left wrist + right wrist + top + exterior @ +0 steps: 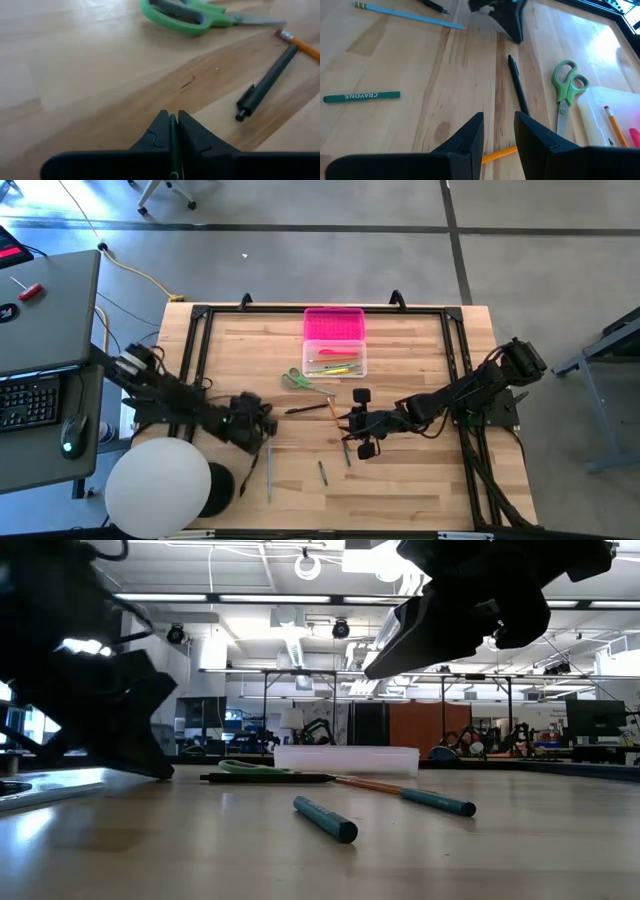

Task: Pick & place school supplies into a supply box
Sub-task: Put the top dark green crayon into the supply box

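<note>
My left hand (pixel 173 131) is pinching a thin dark pen (pixel 173 150) low over the desk (pixel 400 480). Right hand (pixel 499 131) is hanging spread above an orange pencil (pixel 499 154). Scissors (pixel 294 379) are lying beside the box (pixel 334 340).
</note>
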Action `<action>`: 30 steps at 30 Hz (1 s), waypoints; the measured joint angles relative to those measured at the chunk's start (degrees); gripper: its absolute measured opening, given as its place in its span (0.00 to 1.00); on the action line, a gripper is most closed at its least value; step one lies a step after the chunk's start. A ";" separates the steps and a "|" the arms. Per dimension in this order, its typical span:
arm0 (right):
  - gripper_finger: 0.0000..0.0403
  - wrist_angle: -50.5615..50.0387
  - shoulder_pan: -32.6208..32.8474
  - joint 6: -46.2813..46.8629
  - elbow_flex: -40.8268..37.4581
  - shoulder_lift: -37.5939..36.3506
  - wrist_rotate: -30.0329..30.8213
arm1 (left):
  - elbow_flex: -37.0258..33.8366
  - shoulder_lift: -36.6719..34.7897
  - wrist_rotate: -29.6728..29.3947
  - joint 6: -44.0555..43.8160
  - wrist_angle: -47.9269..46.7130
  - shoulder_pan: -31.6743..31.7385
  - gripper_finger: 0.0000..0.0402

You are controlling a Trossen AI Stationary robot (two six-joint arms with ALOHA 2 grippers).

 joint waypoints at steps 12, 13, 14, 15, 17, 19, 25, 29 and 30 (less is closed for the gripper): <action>0.22 -0.46 0.02 -1.47 0.00 0.00 -2.14 | -0.04 -3.23 6.52 27.43 14.68 16.83 0.11; 0.22 -0.50 0.02 -1.47 0.00 0.00 -2.15 | -0.04 -3.25 6.88 30.59 17.49 18.26 0.10; 0.22 -0.50 0.02 -1.47 0.00 0.00 -2.15 | -0.04 -3.25 7.18 34.00 20.81 19.68 0.09; 0.22 -0.50 0.02 -1.47 0.00 0.00 -2.13 | -0.04 -3.26 7.85 37.74 24.46 21.29 0.08; 0.22 -0.50 0.02 -1.47 0.00 0.00 -2.13 | -0.02 -3.30 11.27 45.19 32.77 24.81 0.08; 0.22 -0.50 0.02 -1.47 0.00 0.00 -2.15 | 0.04 -3.31 16.88 52.00 41.20 28.77 0.10; 0.22 -0.52 0.02 -1.47 0.00 0.00 -2.13 | 8.82 -2.39 33.55 61.52 40.74 40.68 0.12; 0.22 -0.59 0.02 -1.31 0.00 0.00 -2.13 | 17.81 2.81 40.89 65.81 34.64 44.21 0.10; 0.22 -0.85 0.02 -0.97 0.00 0.00 -2.10 | 20.22 4.57 42.08 67.22 33.54 44.45 0.10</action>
